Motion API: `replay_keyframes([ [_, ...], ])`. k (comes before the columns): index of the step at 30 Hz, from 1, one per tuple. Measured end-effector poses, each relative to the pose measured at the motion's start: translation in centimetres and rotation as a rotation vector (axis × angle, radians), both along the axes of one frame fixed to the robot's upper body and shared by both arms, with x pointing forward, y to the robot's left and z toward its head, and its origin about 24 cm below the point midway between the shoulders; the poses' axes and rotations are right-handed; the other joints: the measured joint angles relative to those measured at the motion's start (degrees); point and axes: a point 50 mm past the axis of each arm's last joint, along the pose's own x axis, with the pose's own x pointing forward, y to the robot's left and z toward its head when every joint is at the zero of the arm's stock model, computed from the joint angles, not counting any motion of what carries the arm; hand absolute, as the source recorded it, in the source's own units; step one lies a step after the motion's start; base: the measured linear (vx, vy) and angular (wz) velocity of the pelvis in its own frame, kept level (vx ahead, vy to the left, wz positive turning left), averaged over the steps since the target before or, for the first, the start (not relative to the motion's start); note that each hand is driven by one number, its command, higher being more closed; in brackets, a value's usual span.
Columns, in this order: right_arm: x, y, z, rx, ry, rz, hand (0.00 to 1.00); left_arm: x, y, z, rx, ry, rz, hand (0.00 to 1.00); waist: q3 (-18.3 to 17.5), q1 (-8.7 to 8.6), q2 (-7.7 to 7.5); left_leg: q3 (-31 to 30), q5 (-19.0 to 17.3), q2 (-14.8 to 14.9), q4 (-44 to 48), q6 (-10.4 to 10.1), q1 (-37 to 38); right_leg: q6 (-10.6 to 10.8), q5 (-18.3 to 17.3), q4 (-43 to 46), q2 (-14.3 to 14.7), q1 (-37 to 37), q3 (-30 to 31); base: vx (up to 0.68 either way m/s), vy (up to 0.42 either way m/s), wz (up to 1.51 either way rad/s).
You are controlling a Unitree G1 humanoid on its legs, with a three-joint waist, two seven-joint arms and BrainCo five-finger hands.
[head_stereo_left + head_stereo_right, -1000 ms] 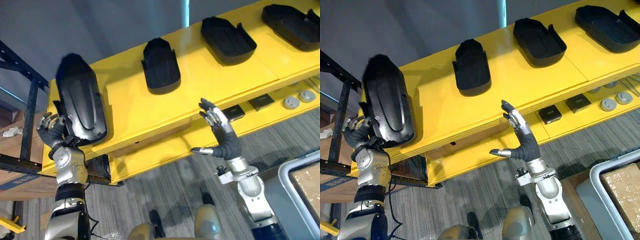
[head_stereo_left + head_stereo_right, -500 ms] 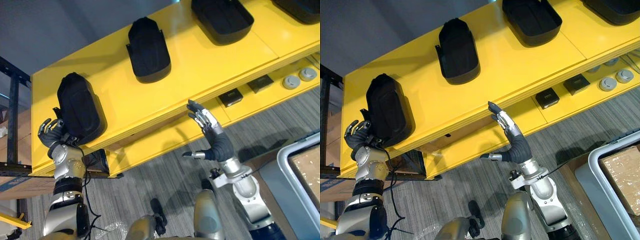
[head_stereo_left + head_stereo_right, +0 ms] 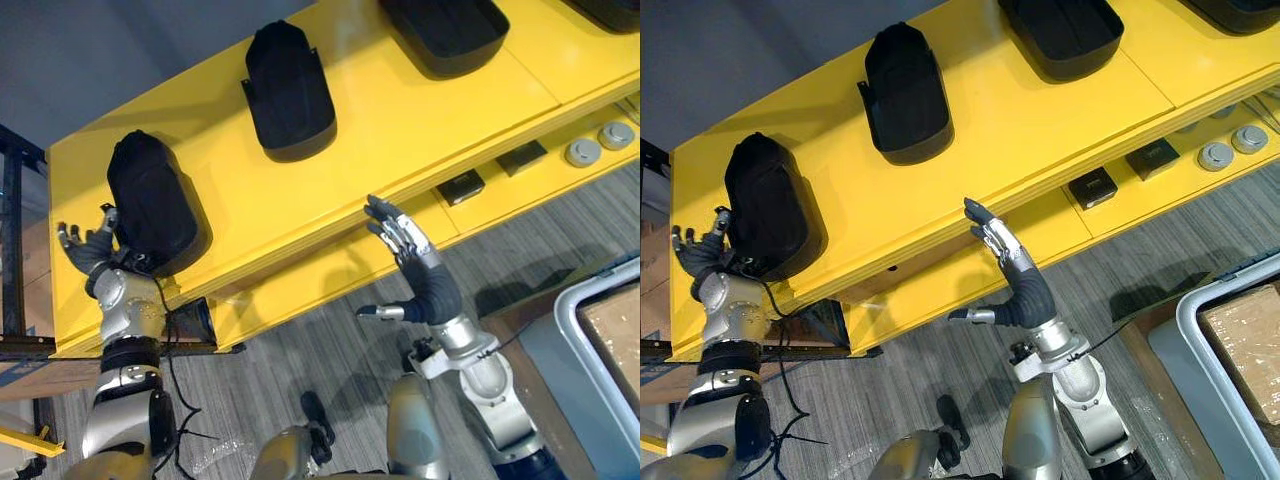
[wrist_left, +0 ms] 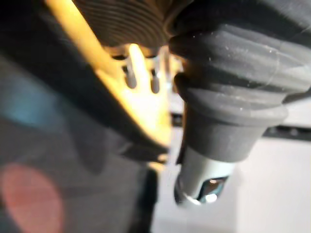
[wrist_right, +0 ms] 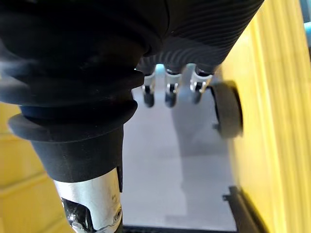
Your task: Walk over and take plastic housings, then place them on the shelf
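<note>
The black plastic housing [image 3: 152,200] lies at the left end of the yellow shelf [image 3: 400,130], its long axis running from front edge to back. The left hand [image 3: 85,250] is just beside its front end, fingers spread. The right hand [image 3: 420,280] hangs before the shelf's front edge, fingers straight, over grey floor [image 3: 300,350].

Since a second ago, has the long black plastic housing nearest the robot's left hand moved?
Yes. The black housing went from tilted, its far end raised above the yellow shelf, to lying flat on its top.
</note>
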Motion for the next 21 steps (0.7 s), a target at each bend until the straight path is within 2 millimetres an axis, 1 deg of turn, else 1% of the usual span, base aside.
replay_keyframes([
  [1,-0.1,0.0,-0.1,0.004,0.007,0.000,0.00,0.0,0.2,0.3,0.026,0.003,0.007,0.00,0.0,-0.10,0.00,0.0,0.0,0.0,0.0,0.0,0.3,0.0,0.0,-0.1,0.0,0.4,-0.1,0.00,0.000,0.00],
  [3,-0.3,-0.1,-0.3,0.011,0.012,0.007,0.00,-0.4,1.1,1.7,0.136,0.014,0.035,0.00,0.0,-0.54,-0.01,-0.2,-0.3,0.1,0.1,0.0,1.2,0.0,0.0,-0.6,0.0,1.6,-0.3,0.00,0.000,0.00],
  [4,-0.5,-0.1,-0.5,0.011,0.008,0.015,0.00,-0.6,1.5,2.9,0.202,-0.013,0.055,0.00,0.0,-0.68,-0.01,-0.5,-0.8,0.3,0.8,0.1,1.2,0.0,0.0,-1.3,0.0,2.2,-0.7,-0.02,0.010,0.06],
  [5,-0.6,-0.1,-0.5,0.012,0.007,0.018,0.00,-0.8,1.6,3.9,0.241,-0.051,0.061,0.00,0.0,-0.65,-0.02,-1.0,-1.0,0.4,1.2,0.1,1.1,0.1,0.0,-1.6,0.0,2.6,-1.0,-0.02,0.008,0.12],
  [6,-0.7,-0.1,-0.7,0.007,0.010,0.026,0.00,-1.1,1.5,5.4,0.304,-0.111,0.064,0.00,0.0,-0.44,-0.02,-1.5,-1.2,0.6,1.6,0.1,1.1,0.2,0.1,-2.2,0.0,3.4,-1.5,-0.01,0.002,0.12],
  [7,-0.8,-0.1,-0.7,0.005,0.008,0.029,0.00,-1.3,1.5,6.2,0.335,-0.148,0.061,0.00,0.0,-0.29,-0.04,-1.6,-1.2,0.6,1.6,0.1,1.2,0.2,0.2,-2.5,0.0,3.7,-1.8,0.00,0.002,0.18],
  [8,-0.8,-0.1,-0.7,0.001,0.004,0.037,0.00,-1.9,1.1,7.8,0.395,-0.232,0.042,0.00,0.0,-0.13,-0.02,-2.2,-1.2,0.8,1.6,0.1,1.2,0.2,0.5,-3.4,0.0,4.6,-2.6,0.01,0.001,0.16],
  [9,-0.8,0.0,-0.7,-0.003,0.002,0.043,0.00,-2.4,0.6,8.5,0.430,-0.277,0.026,0.00,0.0,0.09,-0.03,-3.0,-1.2,0.8,1.6,0.1,1.2,0.3,0.6,-3.7,0.0,5.1,-3.0,0.03,0.004,0.25],
  [10,-0.8,0.0,-0.7,-0.002,0.000,0.045,0.00,-3.3,-0.3,9.4,0.502,-0.346,-0.010,0.00,0.0,0.51,-0.03,-3.7,-1.2,0.8,1.6,0.1,1.6,0.2,1.0,-4.5,0.0,6.4,-3.9,0.05,0.011,0.21],
  [11,-0.8,0.0,-0.7,0.001,0.000,0.044,0.00,-4.6,-1.2,9.9,0.569,-0.398,-0.051,0.00,-0.1,1.29,-0.06,-4.3,-1.2,1.0,1.6,0.1,2.0,0.2,1.4,-5.6,0.1,7.7,-4.4,0.06,0.011,0.21],
  [12,-0.8,0.0,-0.7,0.004,0.000,0.044,0.00,-5.3,-1.7,10.0,0.598,-0.420,-0.071,0.00,-0.2,1.58,-0.10,-4.7,-1.2,1.0,1.7,0.1,2.1,0.3,1.5,-6.1,0.1,8.4,-4.8,0.06,0.006,0.26],
  [13,-0.8,0.1,-0.7,0.010,0.000,0.041,0.00,-6.7,-2.9,9.7,0.629,-0.462,-0.123,0.00,-0.9,2.39,-0.02,-5.5,-1.2,1.1,1.6,0.1,2.0,0.3,1.7,-7.2,0.0,9.4,-5.9,0.06,-0.005,0.39],
  [14,-0.8,0.2,-0.7,0.021,0.004,0.038,0.00,-8.1,-4.2,8.6,0.637,-0.481,-0.178,0.00,-1.7,3.34,-0.03,-6.8,-1.2,1.1,1.6,0.1,2.0,0.3,1.8,-8.3,-0.1,10.7,-7.2,0.06,-0.007,0.44],
  [15,-0.8,0.2,-0.7,0.030,0.007,0.037,0.00,-8.9,-5.0,7.8,0.627,-0.482,-0.204,0.00,-2.2,3.87,-0.19,-7.4,-1.2,1.1,1.6,0.1,2.0,0.4,1.8,-8.8,-0.2,11.4,-7.9,0.08,-0.012,0.44],
  [16,-0.9,0.4,-0.8,0.044,0.019,0.035,0.00,-10.0,-6.0,6.4,0.602,-0.474,-0.245,0.00,-3.2,4.65,-0.39,-8.1,-1.2,1.2,1.6,0.1,2.0,0.4,1.9,-9.7,-0.2,12.4,-9.0,0.08,-0.016,0.50],
  [17,-0.9,0.5,-1.0,0.063,0.041,0.028,0.00,-11.7,-7.3,4.2,0.562,-0.440,-0.305,0.00,-4.2,5.45,-0.91,-9.8,-1.2,1.3,1.6,0.1,2.1,0.3,1.9,-10.9,-0.3,14.2,-10.8,0.10,-0.019,0.66],
  [18,-1.0,0.3,-1.3,0.073,0.056,0.013,0.00,-13.0,-8.4,2.0,0.534,-0.359,-0.361,0.00,-4.9,6.53,-1.58,-11.1,-1.2,1.3,1.6,0.1,2.3,0.3,1.9,-11.9,-0.3,15.9,-12.5,0.08,-0.016,0.64],
  [19,-1.1,0.2,-1.4,0.081,0.061,0.005,0.00,-13.6,-8.9,0.9,0.515,-0.313,-0.388,0.00,-5.1,7.39,-1.84,-11.5,-1.3,1.4,1.6,0.0,2.4,0.3,1.9,-12.4,-0.3,16.6,-13.4,0.04,-0.027,0.65],
  [20,-0.9,0.2,-1.6,0.094,0.086,0.015,0.00,-14.5,-9.6,-1.8,0.432,-0.198,-0.466,0.00,-5.4,9.16,-2.39,-13.1,-1.7,1.6,1.6,-0.6,2.6,0.2,1.9,-13.5,-0.1,18.4,-15.3,0.01,-0.023,0.55],
  [21,-0.7,0.2,-1.9,0.097,0.106,0.024,0.00,-14.9,-10.0,-3.2,0.383,-0.134,-0.498,0.00,-5.7,9.96,-2.84,-14.0,-1.8,1.5,1.7,-0.6,2.5,0.2,2.0,-13.9,-0.1,19.2,-16.2,-0.01,-0.023,0.51],
])
